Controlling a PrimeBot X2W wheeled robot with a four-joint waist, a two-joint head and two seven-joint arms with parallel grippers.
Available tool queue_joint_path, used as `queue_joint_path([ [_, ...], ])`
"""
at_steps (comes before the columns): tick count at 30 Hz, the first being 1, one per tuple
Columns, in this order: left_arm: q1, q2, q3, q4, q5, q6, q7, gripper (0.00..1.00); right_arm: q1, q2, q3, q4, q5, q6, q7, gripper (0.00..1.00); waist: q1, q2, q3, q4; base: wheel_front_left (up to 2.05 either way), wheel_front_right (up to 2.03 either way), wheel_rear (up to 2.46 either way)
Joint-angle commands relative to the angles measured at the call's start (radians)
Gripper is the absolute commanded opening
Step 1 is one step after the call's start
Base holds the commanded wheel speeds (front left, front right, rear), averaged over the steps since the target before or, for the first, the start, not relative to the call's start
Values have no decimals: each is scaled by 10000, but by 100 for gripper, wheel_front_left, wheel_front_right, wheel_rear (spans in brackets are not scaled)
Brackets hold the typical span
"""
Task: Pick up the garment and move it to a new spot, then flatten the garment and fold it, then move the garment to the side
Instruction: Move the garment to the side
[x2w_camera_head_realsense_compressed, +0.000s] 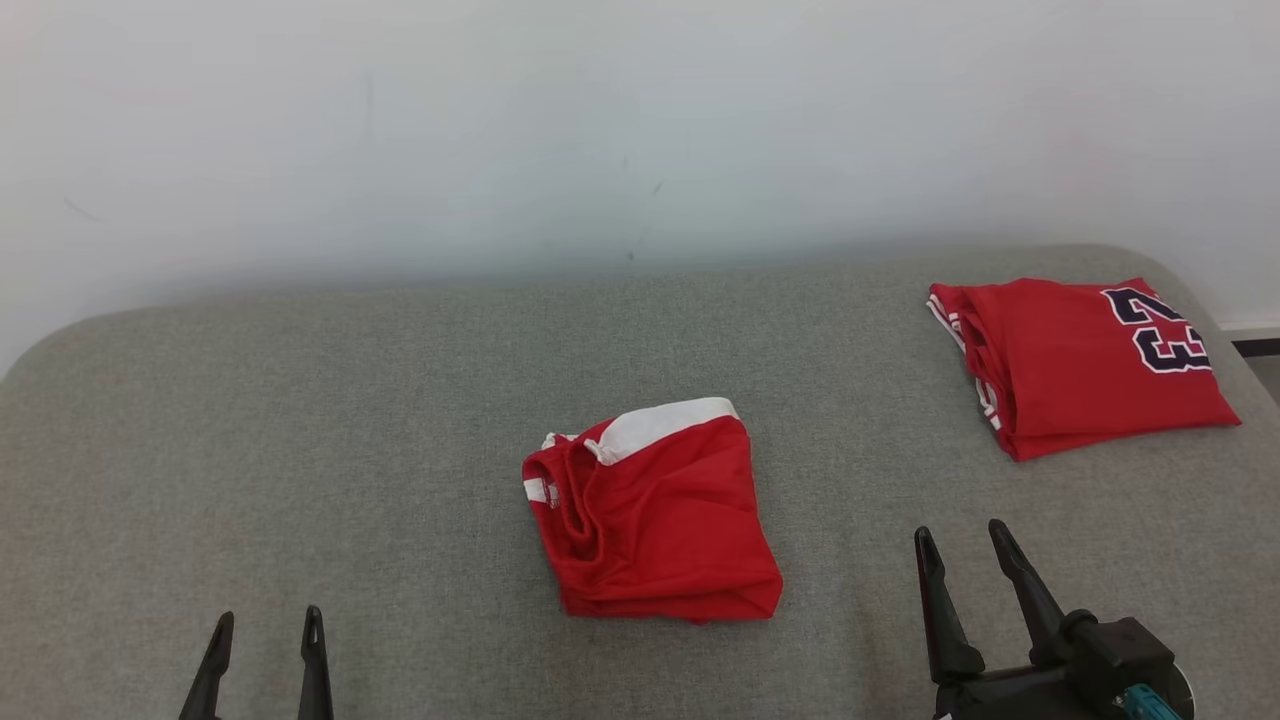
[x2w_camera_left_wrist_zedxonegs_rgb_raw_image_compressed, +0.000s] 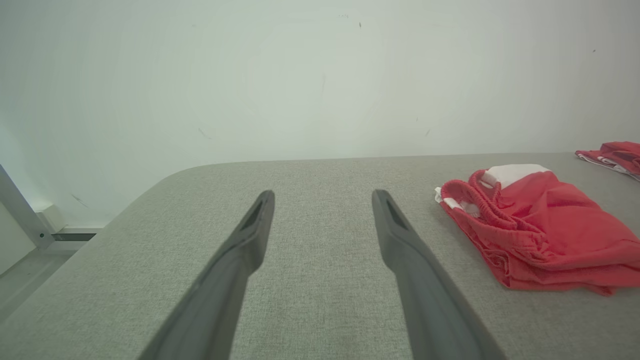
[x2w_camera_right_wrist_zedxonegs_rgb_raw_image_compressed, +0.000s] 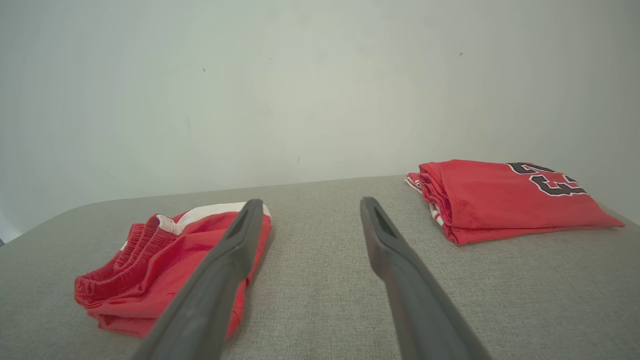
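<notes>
While the left pincer (x2w_camera_head_realsense_compressed: 269, 613) and right pincer (x2w_camera_head_realsense_compressed: 960, 527) are hanging spread, the red shorts (x2w_camera_head_realsense_compressed: 655, 520) are lying between them, nearer the right.

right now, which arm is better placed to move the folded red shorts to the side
Right, probably. The right claw sits open, further forward and closer to the red shorts than the left claw, and the folded jersey lies on that side.

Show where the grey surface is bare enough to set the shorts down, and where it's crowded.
Widest bare patch: the grey surface left of the red shorts, from the wall down to the left gripper. A narrower bare strip lies between the shorts and the folded jersey. Crowded: the far right corner, taken by the jersey.
</notes>
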Motion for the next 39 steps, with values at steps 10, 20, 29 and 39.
queue_joint_path([
  [10, 128, 59, -37, -8, -74, -70, -28, 100, 13, -7, 83, 91, -18, -26, -41, 100, 0, -1, -42, 138, 0, 0, 0],
  [20, -84, 108, -85, 113, -158, -102, -28, 100, -1092, -242, 584, 816, -123, -26, 16, 100, 0, -1, 125, 451, 0, 0, 0],
  [29, -553, 95, -367, 301, -129, -175, -28, 100, -3589, -416, 987, 2636, 157, -28, 1127, 100, 0, -1, 476, 967, 0, 0, 0],
  [39, -1110, -3, -648, 475, -195, -184, -28, 100, -5377, -274, 1060, 5204, 33, -28, 1797, 100, 0, -1, 1046, 1447, 0, 0, 0],
])
